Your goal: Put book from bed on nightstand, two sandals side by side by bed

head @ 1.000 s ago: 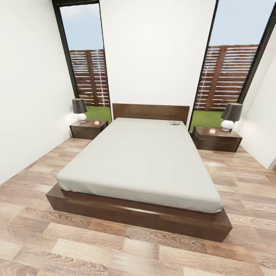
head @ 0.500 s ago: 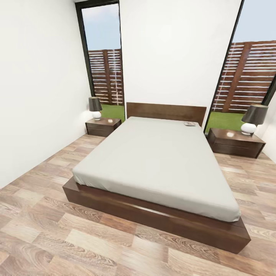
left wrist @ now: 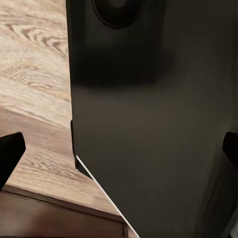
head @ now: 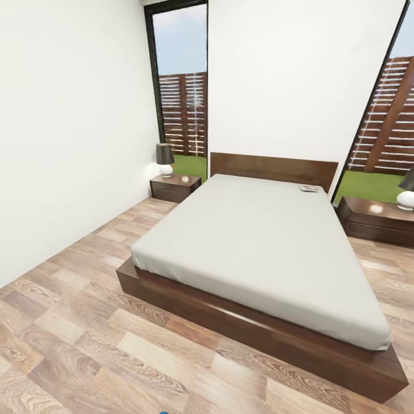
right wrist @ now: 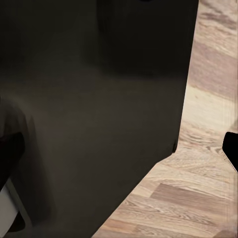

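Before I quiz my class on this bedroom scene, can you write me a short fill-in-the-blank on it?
1. The book lies on the bed near the ____.
2. A lamp stands on the left ____.
3. The floor is made of ____ planks.
4. Through the window a slatted brown ____ shows.

Missing words: headboard; nightstand; wood; fence

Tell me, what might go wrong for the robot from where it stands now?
The book lies at the far corner of the bed, beside the headboard, so reaching it from the foot end may fail; the robot probably has to drive round. The near nightstand already carries a lamp, which a careless placement might knock. Only the edge of one sandal is in sight, so the robot may have to search for the other.
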